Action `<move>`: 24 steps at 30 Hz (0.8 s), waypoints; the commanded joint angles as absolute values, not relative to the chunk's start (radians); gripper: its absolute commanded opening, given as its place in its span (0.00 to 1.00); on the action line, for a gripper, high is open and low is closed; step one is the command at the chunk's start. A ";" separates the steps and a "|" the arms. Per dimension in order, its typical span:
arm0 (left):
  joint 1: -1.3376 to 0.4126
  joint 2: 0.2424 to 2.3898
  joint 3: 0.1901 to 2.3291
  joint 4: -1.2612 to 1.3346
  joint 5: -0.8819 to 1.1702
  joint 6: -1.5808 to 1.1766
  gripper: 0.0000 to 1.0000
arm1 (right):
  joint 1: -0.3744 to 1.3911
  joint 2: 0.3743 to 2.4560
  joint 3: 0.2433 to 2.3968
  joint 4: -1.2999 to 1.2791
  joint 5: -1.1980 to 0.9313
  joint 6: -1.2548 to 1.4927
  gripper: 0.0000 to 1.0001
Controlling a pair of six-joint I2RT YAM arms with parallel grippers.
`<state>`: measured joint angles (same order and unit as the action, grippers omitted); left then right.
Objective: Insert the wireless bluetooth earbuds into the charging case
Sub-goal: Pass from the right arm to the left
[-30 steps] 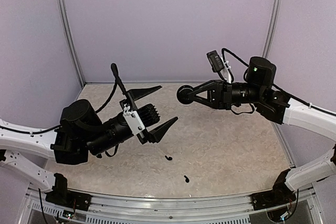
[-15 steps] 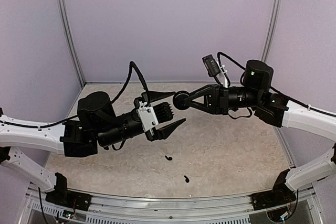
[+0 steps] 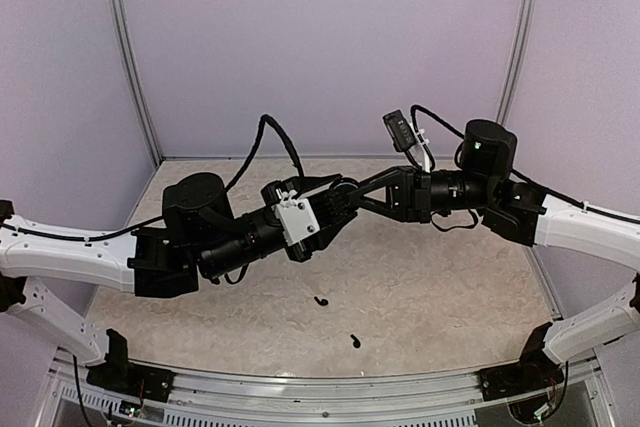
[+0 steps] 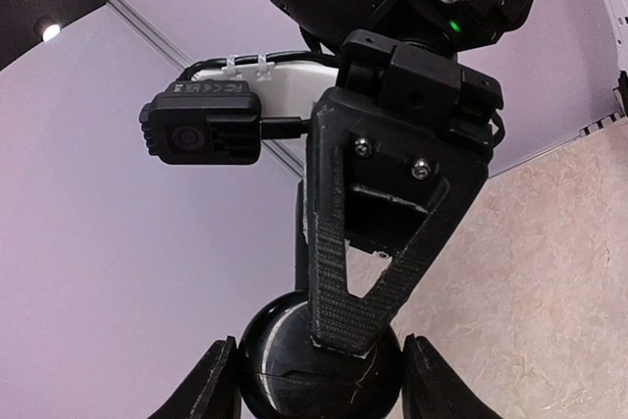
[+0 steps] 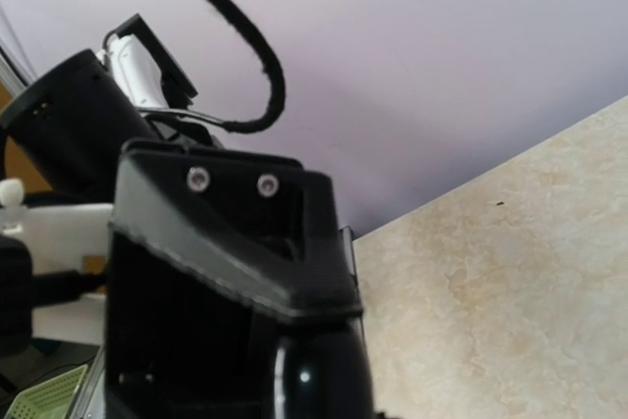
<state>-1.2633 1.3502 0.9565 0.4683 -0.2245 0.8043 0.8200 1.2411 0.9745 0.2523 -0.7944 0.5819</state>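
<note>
Held in mid-air over the table, the right pincer [image 3: 348, 193] is pinched on a small round glossy black charging case [image 4: 280, 372], with one ribbed black finger [image 4: 343, 272] lying across the case's face. The left pincer [image 4: 319, 394] meets it head-on, its two fingertips standing either side of the case, just beside its rim; whether they press it cannot be told. A fine seam crosses the case, whose lid looks closed, its inside hidden. Two tiny glossy black bean-shaped earbuds [image 3: 320, 301] lie outside it, near each other on the beige marbled tabletop [image 3: 450, 277] below, well apart from both pincers.
</note>
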 commanded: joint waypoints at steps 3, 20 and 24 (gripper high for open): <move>-1.257 1.365 0.978 0.453 -0.192 0.826 0.41 | 0.833 1.221 0.965 0.268 -0.804 0.585 0.24; -1.255 1.216 1.000 0.029 0.218 0.896 0.24 | 0.866 1.240 1.009 -0.103 -1.028 0.415 0.48; -1.256 1.217 1.008 -0.017 0.245 0.896 0.24 | 0.899 1.262 1.041 -0.198 -1.008 0.364 0.49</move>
